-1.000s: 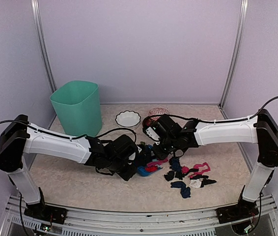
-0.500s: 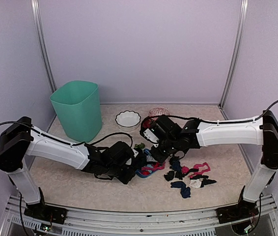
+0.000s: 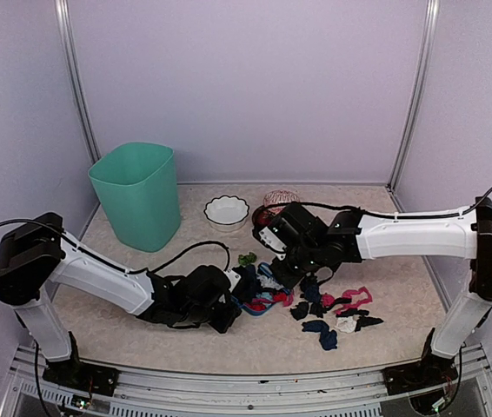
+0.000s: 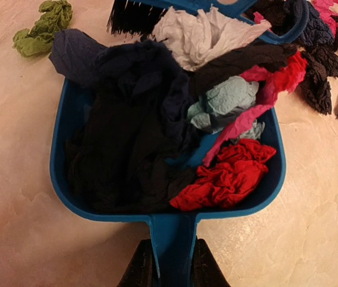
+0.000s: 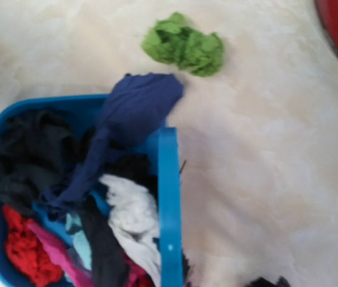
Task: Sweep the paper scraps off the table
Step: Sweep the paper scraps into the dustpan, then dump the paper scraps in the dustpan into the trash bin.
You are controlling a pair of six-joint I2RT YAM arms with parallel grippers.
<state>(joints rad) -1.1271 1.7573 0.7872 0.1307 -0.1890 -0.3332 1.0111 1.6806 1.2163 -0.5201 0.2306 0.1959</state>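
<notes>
Since the left arm (image 3: 98, 274) drew back, a green wad (image 5: 184, 45) lies uncovered beyond the dustpan (image 4: 60, 149), missed. The left tool (image 4: 172, 263) clamps the dustpan's handle (image 4: 172, 230); the right tool (image 3: 279, 268) is closed on the brush (image 5: 168, 203). The paper scraps (image 4: 157, 131) fill the dustpan; more (image 3: 337, 314) lie right of it on the surface (image 3: 142, 330). Sweeping is judged incomplete.

No text, label, brand or number can be read on anything here.

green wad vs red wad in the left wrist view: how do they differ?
The green wad lies on the table, outside the dustpan; the red wad sits inside it, near the handle. Green lies alone; red is pressed against other scraps. Both are crumpled paper.
</notes>
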